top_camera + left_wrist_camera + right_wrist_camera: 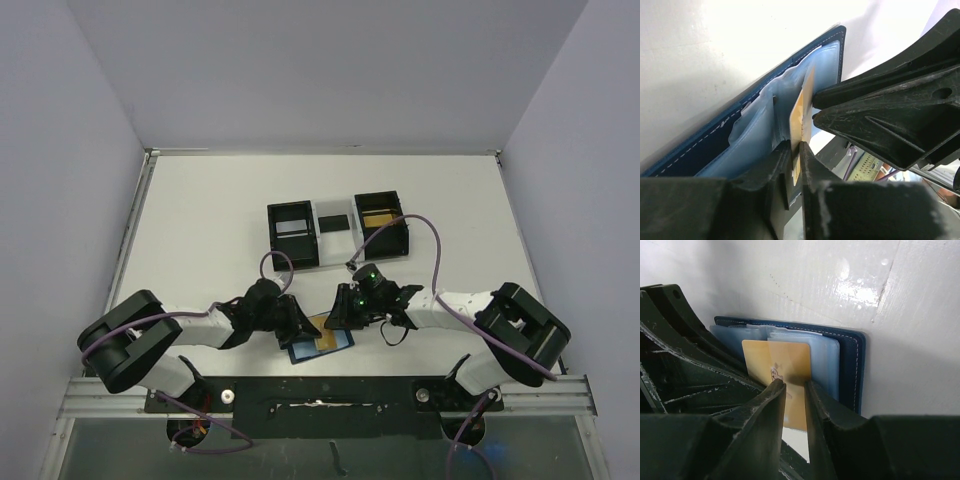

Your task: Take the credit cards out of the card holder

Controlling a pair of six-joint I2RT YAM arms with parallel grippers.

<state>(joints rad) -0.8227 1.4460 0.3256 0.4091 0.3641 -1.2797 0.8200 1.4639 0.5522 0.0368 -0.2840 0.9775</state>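
Note:
The navy card holder (pixel 303 352) lies open near the table's front edge, its pale blue slots (pixel 822 355) facing up. A gold credit card (pixel 330 338) sticks partly out of it. In the left wrist view this gold card (pixel 802 112) stands edge-on between the jaws of my left gripper (pixel 794 147), which is shut on its free end. My right gripper (pixel 794 385) stands just to the right, jaws a little apart with nothing between them. Its fingertips (pixel 777 385) rest over the gold card (pixel 775 357) and the slots. Other cards are hidden.
Two black boxes joined by a clear section (pixel 335 228) stand at the back middle of the white table (pixel 200 230); the right box holds something tan. The metal rail (pixel 320 395) with both arm bases runs just in front of the card holder.

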